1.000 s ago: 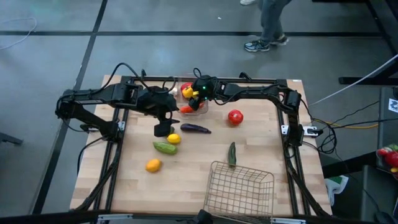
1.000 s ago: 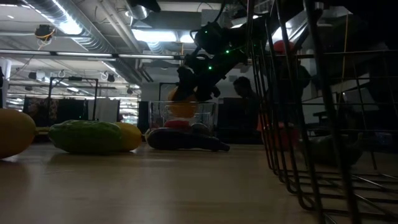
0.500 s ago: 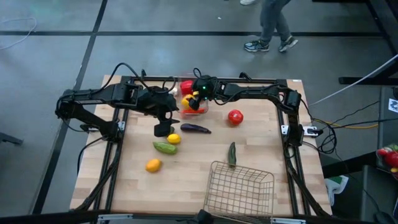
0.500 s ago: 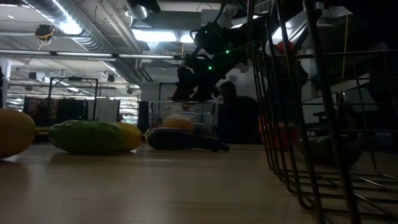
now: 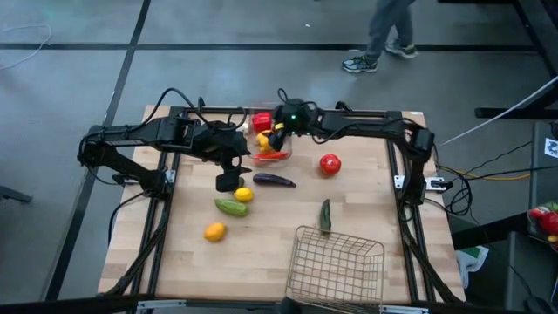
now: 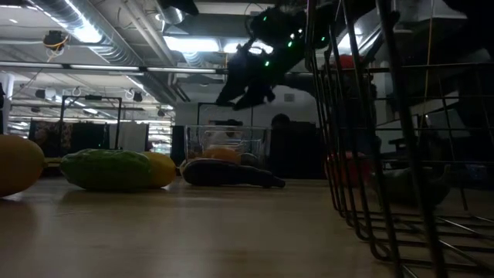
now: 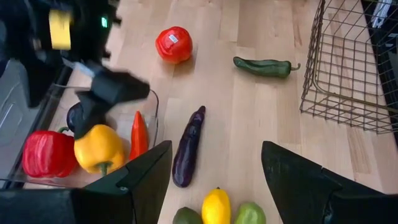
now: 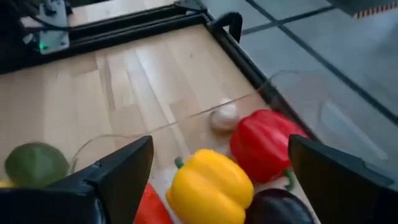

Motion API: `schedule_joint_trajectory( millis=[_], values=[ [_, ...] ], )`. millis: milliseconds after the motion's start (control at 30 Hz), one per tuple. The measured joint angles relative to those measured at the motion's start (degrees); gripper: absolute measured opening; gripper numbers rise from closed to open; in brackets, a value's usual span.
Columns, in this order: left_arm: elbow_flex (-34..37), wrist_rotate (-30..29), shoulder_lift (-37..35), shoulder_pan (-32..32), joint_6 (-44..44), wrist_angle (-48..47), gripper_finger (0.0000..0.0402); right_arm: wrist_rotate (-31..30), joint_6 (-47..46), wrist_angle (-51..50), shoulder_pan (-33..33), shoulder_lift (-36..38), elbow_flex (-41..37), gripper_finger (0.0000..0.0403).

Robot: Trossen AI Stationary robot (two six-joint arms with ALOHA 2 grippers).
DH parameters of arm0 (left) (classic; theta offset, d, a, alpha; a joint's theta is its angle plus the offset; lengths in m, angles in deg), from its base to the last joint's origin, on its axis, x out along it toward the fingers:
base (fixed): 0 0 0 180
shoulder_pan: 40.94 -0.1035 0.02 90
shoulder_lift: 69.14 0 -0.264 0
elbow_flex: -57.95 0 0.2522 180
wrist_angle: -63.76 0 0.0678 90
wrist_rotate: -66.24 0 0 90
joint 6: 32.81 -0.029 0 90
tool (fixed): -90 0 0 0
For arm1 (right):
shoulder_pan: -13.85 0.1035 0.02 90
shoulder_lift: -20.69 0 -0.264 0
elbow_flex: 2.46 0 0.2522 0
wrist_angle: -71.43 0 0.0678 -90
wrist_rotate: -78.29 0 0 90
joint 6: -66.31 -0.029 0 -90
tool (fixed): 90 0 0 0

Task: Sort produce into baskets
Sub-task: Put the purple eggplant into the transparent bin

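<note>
Right gripper (image 5: 281, 129) hangs above the clear bin (image 5: 285, 149) at the table's far edge, jaws wide and holding nothing (right wrist view: both fingers spread, bin contents visible between them). Bin holds a red pepper (image 8: 264, 144), yellow pepper (image 8: 208, 180), a small white piece (image 8: 224, 116), a dark purple item (image 8: 273, 208) and a red chili (image 7: 138, 134) leaning at the near wall. Judgement: a drop into the bin looks complete and the step in hand is clearing the bin to fetch the next piece. To do it well, lift straight up until the fingers clear the rim before swinging sideways, so the light bin is not dragged; then take the nearest loose item, likely the tomato (image 5: 330, 163) just beside the bin on the right arm's side, approaching from above with jaws straddling it, as it may roll. Left gripper (image 5: 228, 180) hovers over the table centre, jaws wide and empty, close to the lemon (image 5: 243, 194) and the eggplant (image 5: 274, 180). Still loose: green vegetable (image 5: 231, 208), orange (image 5: 214, 231), green chili (image 5: 325, 215). Wire basket (image 5: 340, 266) at the near edge appears empty. Right arm is stretched along the far edge, wrist angled down over the bin.
</note>
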Motion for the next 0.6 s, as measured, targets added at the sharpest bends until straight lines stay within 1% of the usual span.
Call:
schedule_joint_trajectory(
  millis=[200, 433, 600],
  values=[
    [0.0, 0.0, 0.0, 0.0, 2.0, 0.0, 0.0244, 0.0, 6.0, -9.1, 0.0, 8.5, 0.0, 0.0367],
    [0.0, 0.0, 0.2, 0.0, 3.3, 0.2, 0.0244, 0.0, 6.7, -21.0, 0.0, 17.9, 0.0, 0.0367],
    [0.0, 0.0, 2.0, 0.0, 3.7, 1.6, 0.0244, 0.0, 6.7, -29.5, 0.0, 23.1, 0.0, 0.0367]
  ],
)
